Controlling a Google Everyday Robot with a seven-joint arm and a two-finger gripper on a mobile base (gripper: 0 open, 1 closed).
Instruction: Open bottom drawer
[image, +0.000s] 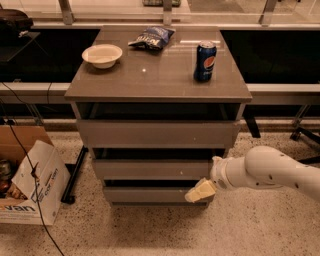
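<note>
The bottom drawer (150, 194) is the narrowest grey flat front, lowest of three in the grey cabinet. A dark gap shows above its top edge. My gripper (200, 191) comes in from the right on a white arm and sits at the right end of that drawer front, touching or very near its top right corner. The cream fingers (196, 193) point left and down. The mid-sized drawer front (152, 169) and the widest drawer front (157, 134) sit above.
On the cabinet top (125, 82) stand a white bowl (102, 55), a blue chip bag (151, 37) and a blue soda can (205, 61). A cardboard box with a white flap (31, 182) sits on the floor at left, with a cable (30, 180) across it.
</note>
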